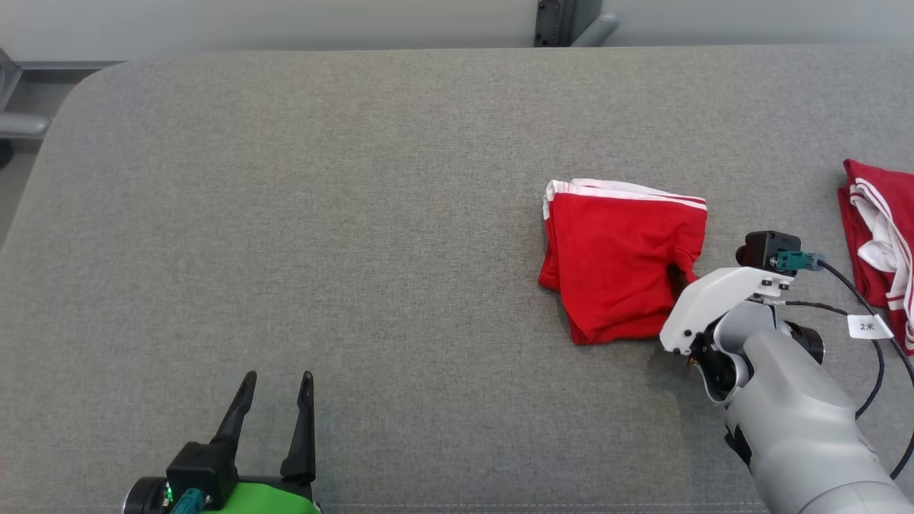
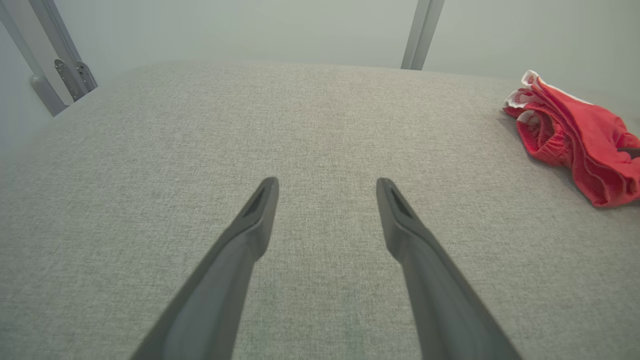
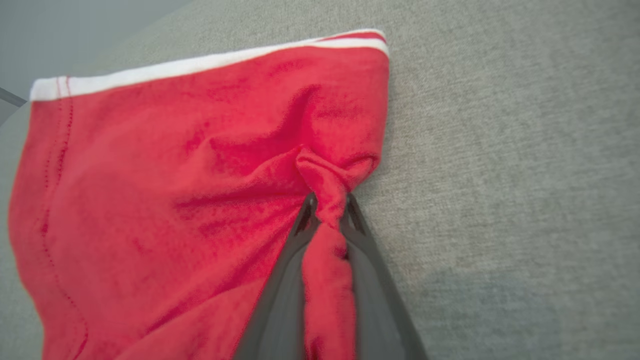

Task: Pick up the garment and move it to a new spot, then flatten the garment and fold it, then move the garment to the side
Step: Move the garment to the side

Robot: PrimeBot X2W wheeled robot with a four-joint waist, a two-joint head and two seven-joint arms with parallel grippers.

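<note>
Green and black on the left, grey and white on the right.
The left gripper [image 1: 278, 376] has long black tapered fingers [image 1: 237, 408] on a green housing [image 1: 275, 501]; the right arm [image 1: 800, 421] is grey with a white wrist cover [image 1: 714, 296], teal connector [image 1: 794, 261], black cable [image 1: 882, 368] and white tag [image 1: 869, 326].

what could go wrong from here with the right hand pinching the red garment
The right hand pinches only a small bunch at the edge of the red garment, so the layers may unfold or slip out on lifting.
A second red garment lies close on the right; the arm's dangling cable could snag or drag it.
</note>
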